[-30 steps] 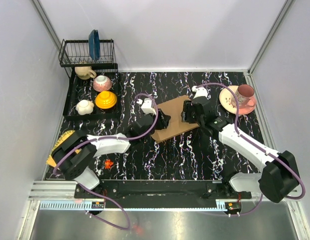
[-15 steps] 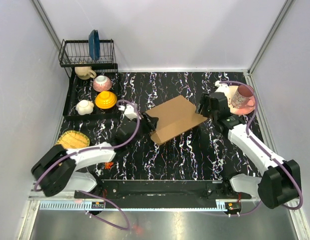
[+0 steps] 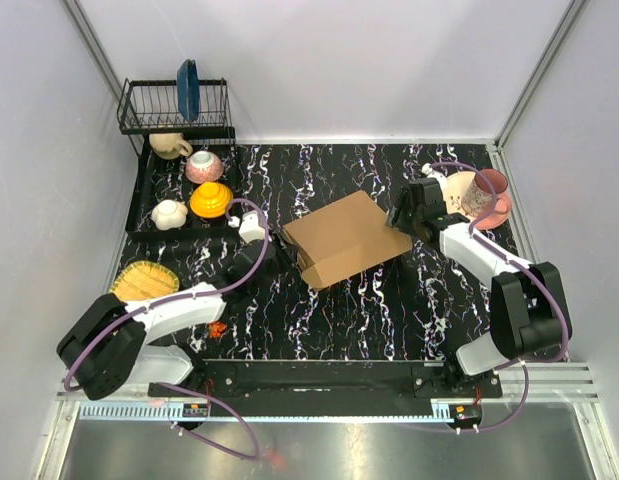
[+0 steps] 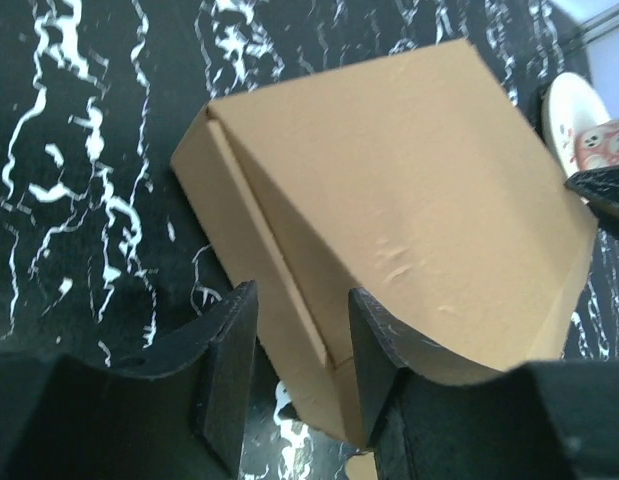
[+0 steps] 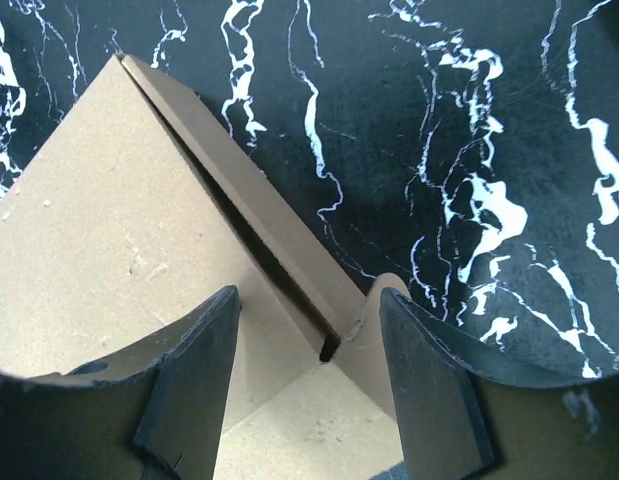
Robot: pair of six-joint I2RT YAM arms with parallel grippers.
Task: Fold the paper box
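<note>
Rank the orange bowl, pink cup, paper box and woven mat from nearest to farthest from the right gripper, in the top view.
1. Paper box, mid-table, just beside the right gripper.
2. Pink cup, on the plate, far right.
3. Orange bowl, in the left tray.
4. Woven mat, near the left edge.
</note>
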